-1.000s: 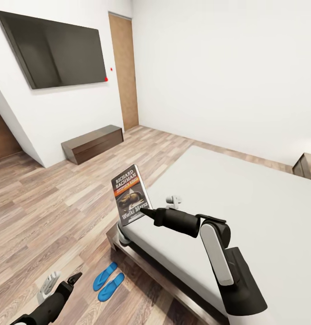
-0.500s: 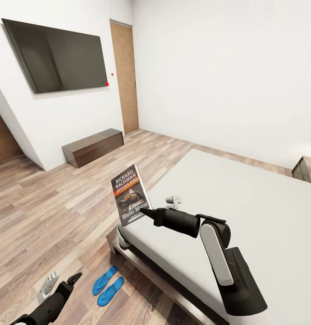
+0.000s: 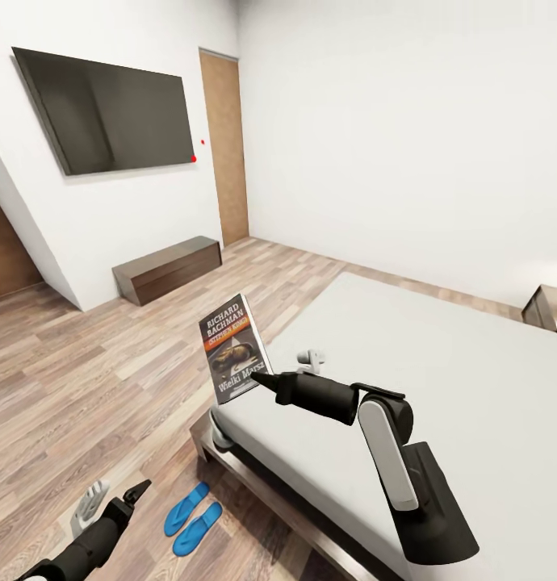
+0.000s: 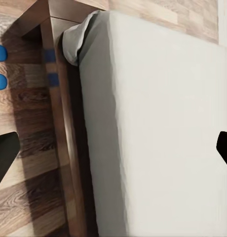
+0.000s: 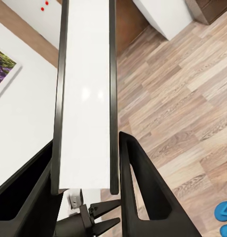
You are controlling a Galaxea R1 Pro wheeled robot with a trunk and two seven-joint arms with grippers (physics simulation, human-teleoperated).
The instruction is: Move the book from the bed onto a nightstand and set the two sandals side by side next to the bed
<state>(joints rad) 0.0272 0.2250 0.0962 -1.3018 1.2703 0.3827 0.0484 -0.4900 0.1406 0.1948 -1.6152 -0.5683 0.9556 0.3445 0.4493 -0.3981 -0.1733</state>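
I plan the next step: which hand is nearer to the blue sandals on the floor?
Left. The left hand hovers higher than the bed, some way from the sandals; the right hand is higher, above the bed's corner, holding the book.

We see the book at frame centre above the bed's near corner, the two sandals lower left on the floor, the cabinet beneath the upper-left screen.
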